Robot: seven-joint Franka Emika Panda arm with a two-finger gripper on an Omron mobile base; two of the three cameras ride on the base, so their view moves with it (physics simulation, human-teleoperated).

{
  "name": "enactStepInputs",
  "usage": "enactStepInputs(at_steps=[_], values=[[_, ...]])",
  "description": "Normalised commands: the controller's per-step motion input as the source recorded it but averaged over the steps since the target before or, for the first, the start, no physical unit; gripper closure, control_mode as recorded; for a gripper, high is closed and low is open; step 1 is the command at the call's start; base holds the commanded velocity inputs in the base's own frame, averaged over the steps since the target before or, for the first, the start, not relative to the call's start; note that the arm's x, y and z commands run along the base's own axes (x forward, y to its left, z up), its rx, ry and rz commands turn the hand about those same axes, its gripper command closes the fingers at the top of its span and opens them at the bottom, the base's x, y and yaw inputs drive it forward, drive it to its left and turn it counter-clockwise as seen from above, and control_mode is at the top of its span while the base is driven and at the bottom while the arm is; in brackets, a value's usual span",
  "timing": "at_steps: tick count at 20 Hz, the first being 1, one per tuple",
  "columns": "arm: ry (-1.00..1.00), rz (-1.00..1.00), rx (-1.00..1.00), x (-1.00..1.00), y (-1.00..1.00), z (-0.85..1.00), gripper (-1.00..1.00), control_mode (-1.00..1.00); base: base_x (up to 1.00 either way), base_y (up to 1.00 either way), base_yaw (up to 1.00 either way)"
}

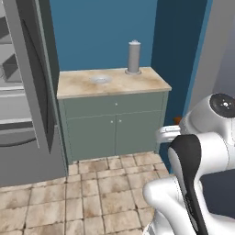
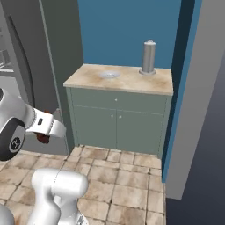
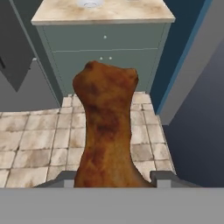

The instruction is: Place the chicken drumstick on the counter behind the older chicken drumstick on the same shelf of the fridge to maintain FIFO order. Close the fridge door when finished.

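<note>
Hand view has the chicken drumstick (image 3: pixel 106 131) large in the middle, rising from between the two dark fingertips (image 3: pixel 162 177) at the bottom, so the gripper (image 3: pixel 113 179) is clamped on it, jaws narrowed to the meat's width. Ahead of the gripper, beyond the drumstick's knobbed end, stands the counter (image 3: pixel 131 16) with its beige marbled top, grey-green cabinet doors and small knobs; a shallow glass dish (image 3: pixel 89 3) sits on the top. Below the held meat lies the tan tiled floor (image 3: pixel 35 140). To the gripper's left is the grey fridge door (image 3: pixel 17 57), and to its right a blue wall edge (image 3: pixel 183 57).

Right base view shows the gripper (image 2: pixel 44 137) low, well short of the counter (image 2: pixel 132 81), with a bit of the reddish-brown drumstick (image 2: pixel 42 139) under the white hand. A grey cylinder (image 2: pixel 148 57) stands on the counter's far right corner, beside the dish (image 2: pixel 109 74). The open fridge (image 2: pixel 9 57) sits to the left.

Left base view shows the fridge (image 1: pixel 18 92) open, with its pale shelf (image 1: pixel 11 89) inside.
</note>
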Motion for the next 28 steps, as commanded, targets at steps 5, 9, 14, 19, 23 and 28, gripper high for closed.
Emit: enactStepInputs(at_steps=[5,9,14,19,23,28], values=[[0.0,0.0,0.0,0.0,0.0,0.0,1.0,1.0,-0.7,1.0,0.04],[0.0,0.0,0.0,0.0,0.0,0.0,1.0,1.0,-0.44,1.0,0.06],[0.0,0.0,0.0,0.0,0.0,0.0,1.0,1.0,-0.32,1.0,0.06],[0.0,0.0,0.0,0.0,0.0,0.0,1.0,1.0,0.0,1.0,0.18],[0.0,0.0,0.0,0.0,0.0,0.0,1.0,1.0,-0.08,1.0,0.36],[0.0,0.0,0.0,0.0,0.0,0.0,1.0,1.0,-0.02,1.0,0.43]])
